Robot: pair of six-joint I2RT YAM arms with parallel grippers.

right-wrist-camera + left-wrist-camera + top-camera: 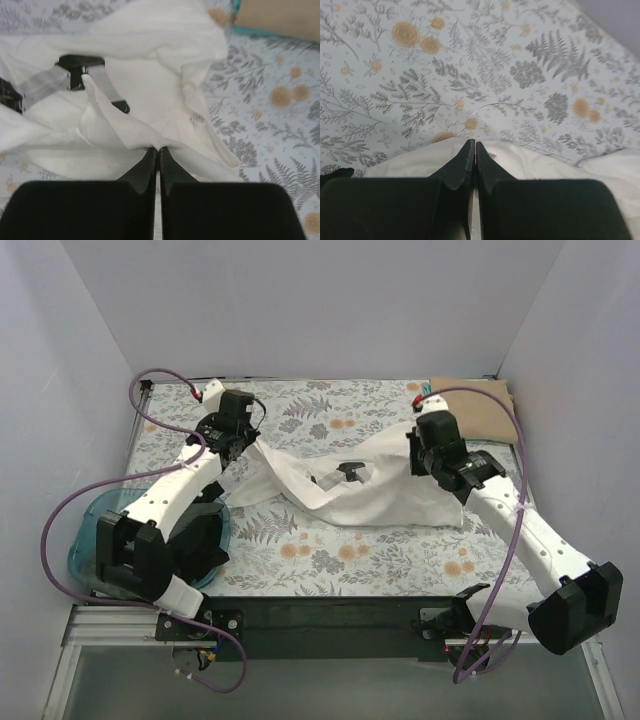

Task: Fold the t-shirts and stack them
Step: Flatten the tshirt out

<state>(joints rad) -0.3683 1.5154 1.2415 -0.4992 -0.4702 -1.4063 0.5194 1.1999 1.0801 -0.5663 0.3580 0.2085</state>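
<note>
Left hand (474, 150) and right hand (158, 152) are each clenched on an opposite end of the cream-white t-shirt (350, 495), bunched mid-way on the worktop (330, 550), long axis running hand to hand, neither arm nearer, so the next spread looks two-handed.

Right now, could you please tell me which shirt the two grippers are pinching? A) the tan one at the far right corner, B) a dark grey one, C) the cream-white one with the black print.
C: the left gripper and the right gripper are each shut on an edge of the cream-white shirt, which lies stretched between them; the tan shirt lies apart at the far corner.
</note>
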